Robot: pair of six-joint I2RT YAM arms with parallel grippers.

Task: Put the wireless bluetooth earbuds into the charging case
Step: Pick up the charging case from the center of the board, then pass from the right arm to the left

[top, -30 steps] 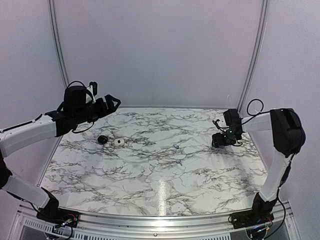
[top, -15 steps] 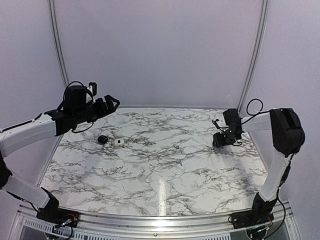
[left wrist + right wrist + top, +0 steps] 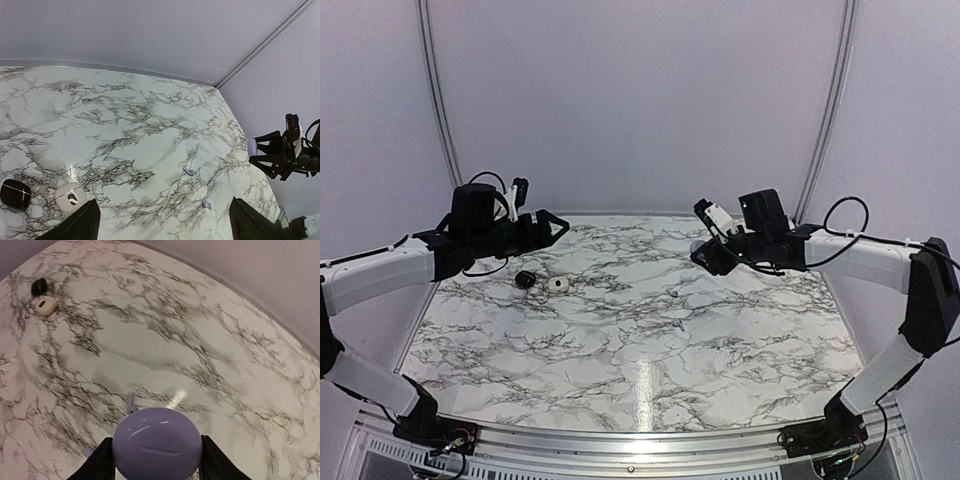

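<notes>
Right gripper [image 3: 704, 252] pinched a lilac case [image 3: 157, 442] above the tabletop's [image 3: 620, 380] right half; left gripper [image 3: 556, 228] spread wide over the far-left corner; two lilac earbuds [image 3: 189, 171] lay mid-tabletop

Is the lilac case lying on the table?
No, the right gripper holds the lilac case in the air above the table.

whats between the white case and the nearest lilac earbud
Nothing but bare marble table lies between the white case and the lilac earbud; the top view shows it.
</notes>
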